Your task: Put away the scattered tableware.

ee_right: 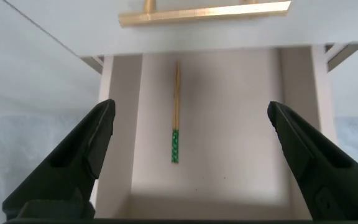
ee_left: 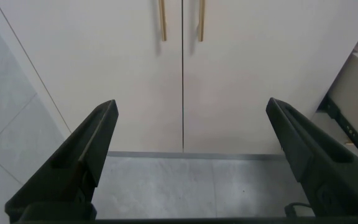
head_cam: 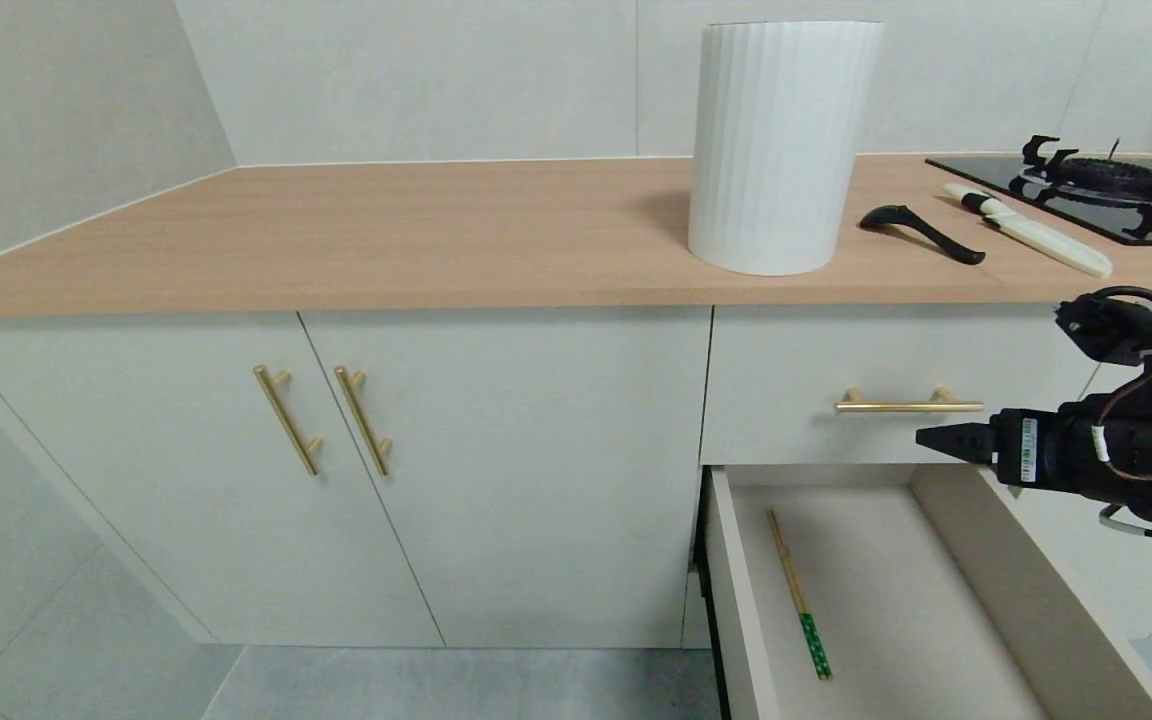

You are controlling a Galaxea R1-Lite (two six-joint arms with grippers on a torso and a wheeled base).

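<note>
The chopsticks lay in the open drawer, along its left wall. The right gripper hung above it, spread wide and empty, and the left gripper was likewise spread. The next move probably called for rising to the counter's right end for the knife or the black tool.

Right arm: black housing, white barcode label, thin looped cables | right gripper, left gripper: matte black wedge-shaped fingers
</note>
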